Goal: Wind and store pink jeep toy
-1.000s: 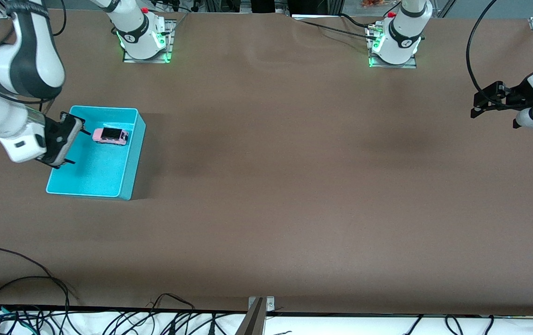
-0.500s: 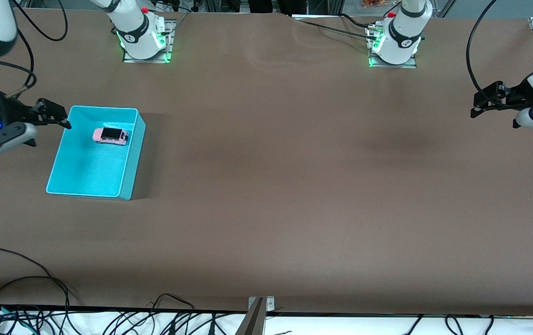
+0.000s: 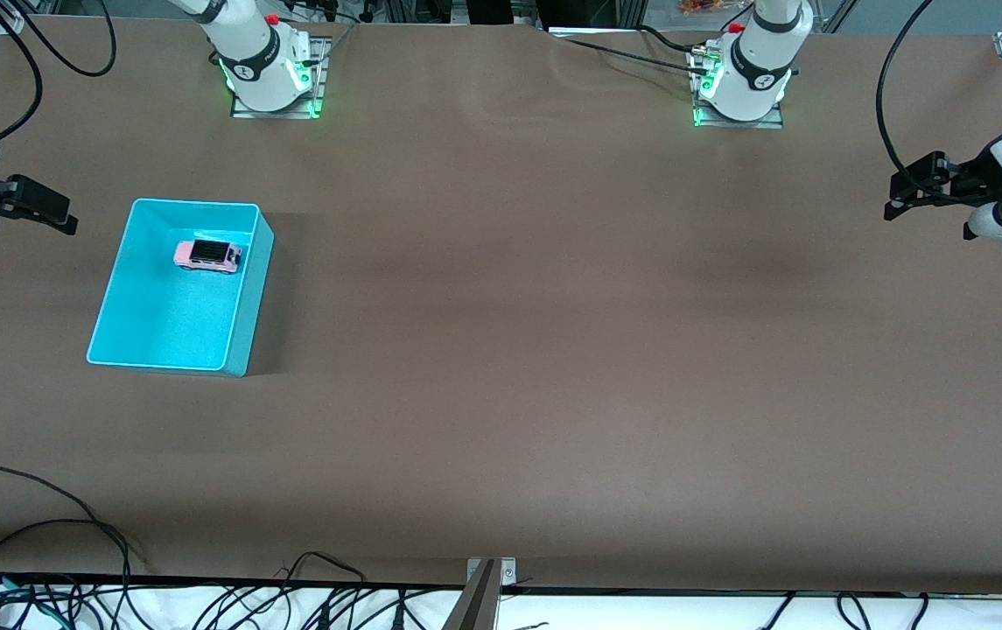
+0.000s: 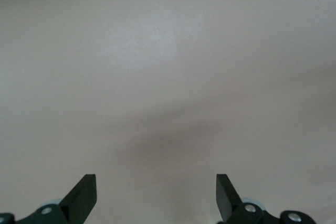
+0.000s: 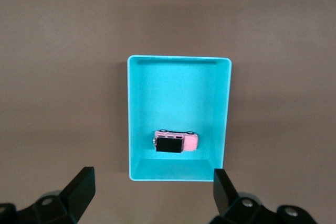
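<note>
The pink jeep toy [image 3: 207, 255] sits inside the turquoise bin [image 3: 242, 350], stored, so my right claw [image 3: 37, 208] hangs released beside it; my left claw [image 3: 907, 188] waits, released, empty.

The right arm is cut off by the front view's edge at the right arm's end of the table [image 3: 501, 350], so that only the right gripper [image 3: 32, 206] and a little of the wrist are seen. The left arm is likewise cut at the other end, past the left gripper [image 3: 903, 188]. In both wrist views only the fingertips [image 4: 84, 192] are shown, the rest being cropped. The pink jeep toy [image 3: 207, 255] is small, but its wheels can be made out
</note>
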### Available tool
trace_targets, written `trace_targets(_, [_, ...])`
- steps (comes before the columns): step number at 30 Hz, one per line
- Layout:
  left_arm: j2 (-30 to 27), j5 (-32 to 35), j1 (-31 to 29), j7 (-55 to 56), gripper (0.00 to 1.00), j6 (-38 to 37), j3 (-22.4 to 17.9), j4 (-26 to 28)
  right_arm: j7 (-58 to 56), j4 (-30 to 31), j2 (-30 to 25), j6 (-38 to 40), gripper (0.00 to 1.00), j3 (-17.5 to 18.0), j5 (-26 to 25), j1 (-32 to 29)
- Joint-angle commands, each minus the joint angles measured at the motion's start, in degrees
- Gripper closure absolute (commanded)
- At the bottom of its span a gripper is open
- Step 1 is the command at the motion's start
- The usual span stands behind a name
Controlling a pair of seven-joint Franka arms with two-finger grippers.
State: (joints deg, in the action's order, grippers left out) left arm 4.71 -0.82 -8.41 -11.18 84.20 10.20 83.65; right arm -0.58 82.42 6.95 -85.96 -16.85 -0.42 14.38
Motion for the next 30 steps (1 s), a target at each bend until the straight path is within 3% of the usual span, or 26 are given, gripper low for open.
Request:
trace_targets(1, [-0.05,-0.76,-0.11,0.11,0.00,-1.15,-0.10,-0.86,-0.12,-0.86,-0.70,2.54,0.00,-0.47,-0.64,-0.14])
trace_targets(12, [-0.05,-0.76,-0.20,0.02,0.00,-1.32,-0.18,-0.86,0.50,13.11,-12.13,-2.11,0.00,0.41,-1.16,0.12])
trace_targets(30, [-0.14,-0.76,-0.29,-0.16,0.00,-2.82,-0.18,-0.95,-0.21,7.85,-7.83,-1.85,0.00,0.41,-3.54,2.50])
